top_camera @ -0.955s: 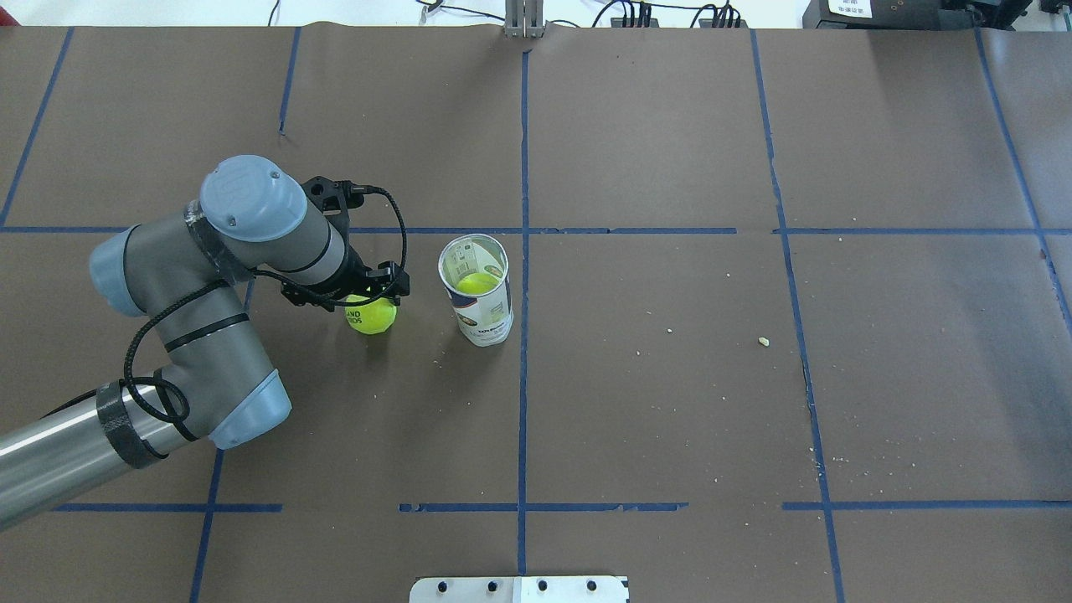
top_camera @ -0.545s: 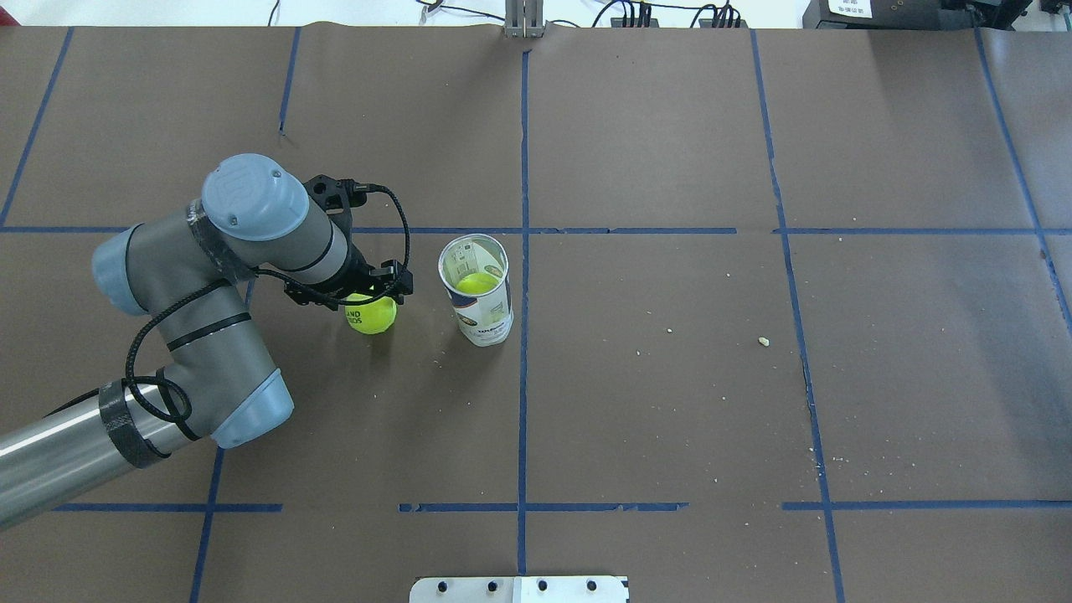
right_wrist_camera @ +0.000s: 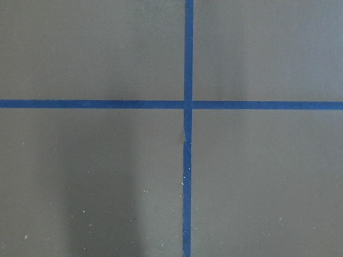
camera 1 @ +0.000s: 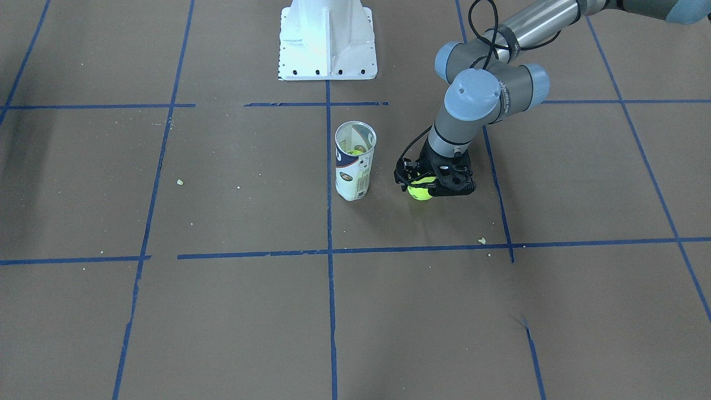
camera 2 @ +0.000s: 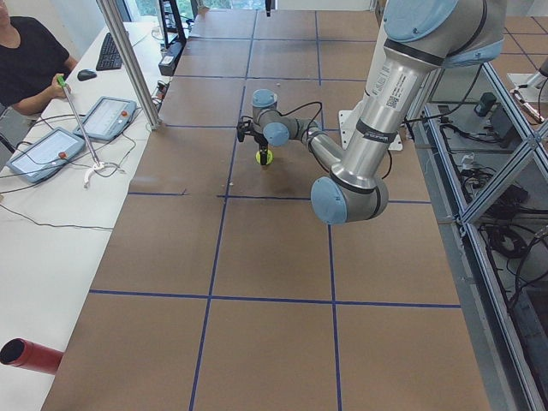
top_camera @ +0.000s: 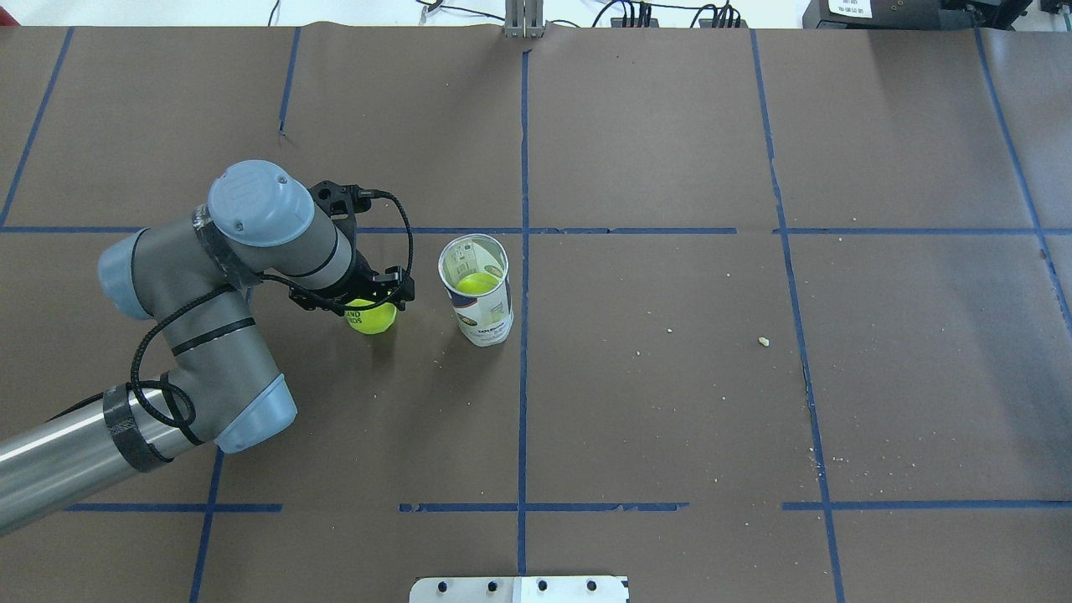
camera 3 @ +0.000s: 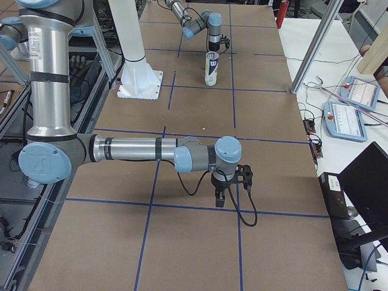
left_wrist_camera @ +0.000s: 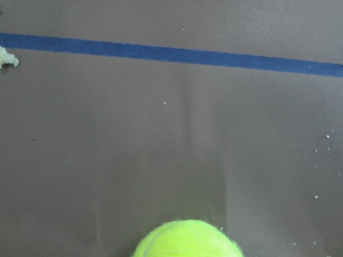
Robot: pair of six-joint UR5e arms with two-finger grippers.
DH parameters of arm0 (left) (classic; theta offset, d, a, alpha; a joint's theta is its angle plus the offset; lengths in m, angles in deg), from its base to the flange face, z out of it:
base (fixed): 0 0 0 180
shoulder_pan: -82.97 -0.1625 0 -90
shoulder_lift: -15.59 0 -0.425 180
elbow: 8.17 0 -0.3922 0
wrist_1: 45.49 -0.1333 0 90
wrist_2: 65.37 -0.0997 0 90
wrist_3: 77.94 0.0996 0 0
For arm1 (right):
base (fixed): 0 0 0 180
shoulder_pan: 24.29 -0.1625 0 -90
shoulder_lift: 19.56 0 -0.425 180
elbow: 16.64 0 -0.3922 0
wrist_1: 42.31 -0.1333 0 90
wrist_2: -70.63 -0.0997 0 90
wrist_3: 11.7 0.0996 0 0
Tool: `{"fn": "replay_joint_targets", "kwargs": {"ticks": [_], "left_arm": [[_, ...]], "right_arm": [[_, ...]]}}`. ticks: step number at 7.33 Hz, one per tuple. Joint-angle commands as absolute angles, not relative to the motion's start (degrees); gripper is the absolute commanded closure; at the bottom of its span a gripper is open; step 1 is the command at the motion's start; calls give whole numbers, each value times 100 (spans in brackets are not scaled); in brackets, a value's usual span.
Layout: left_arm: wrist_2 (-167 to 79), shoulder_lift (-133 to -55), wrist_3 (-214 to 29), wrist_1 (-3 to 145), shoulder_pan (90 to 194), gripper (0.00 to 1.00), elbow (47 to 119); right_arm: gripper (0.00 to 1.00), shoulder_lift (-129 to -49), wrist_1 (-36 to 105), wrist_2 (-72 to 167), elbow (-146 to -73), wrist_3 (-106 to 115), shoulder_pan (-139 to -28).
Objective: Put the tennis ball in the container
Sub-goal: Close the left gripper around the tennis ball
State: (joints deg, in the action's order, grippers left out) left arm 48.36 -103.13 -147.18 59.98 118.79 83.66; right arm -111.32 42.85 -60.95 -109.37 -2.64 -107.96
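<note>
The tennis ball [top_camera: 373, 319] is yellow-green with dark lettering and rests on the brown table, left of the container [top_camera: 481, 308]. That container is an upright clear tube can with a white and navy label, and a second yellow ball [top_camera: 477, 283] lies inside it. My left gripper [top_camera: 369, 303] hangs straight down over the tennis ball [camera 1: 420, 193], fingers either side of it and apparently open. The left wrist view shows only the ball's top [left_wrist_camera: 187, 239] at the bottom edge. My right gripper [camera 3: 222, 197] hovers far off over bare table; it is open.
The white metal pedestal [camera 1: 326, 39] stands at the robot's side of the table behind the can. Blue tape lines cross the brown cover, with crumbs scattered around [top_camera: 763, 341]. An operator [camera 2: 26, 60] sits at a side desk with tablets.
The left arm's wrist and gripper have shifted slightly, staying just as low over the tennis ball. The ball and the can have stayed where they were.
</note>
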Motion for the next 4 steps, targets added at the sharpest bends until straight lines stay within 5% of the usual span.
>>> {"fn": "replay_joint_targets", "kwargs": {"ticks": [1,3,4], "left_arm": [[4828,-10280,-14702,5989,11883,59,8429],[4819,-10175,-14676,5875,12083,100,8805],[4827,-10122,-14606,5370,12311,100,9329]], "right_arm": [[0,-11132,4285,-6095,-10937,-264,-10796],[0,-11132,4285,-6095,-10937,-264,-10796],[0,-11132,4285,-6095,-10937,-264,-10796]]}}
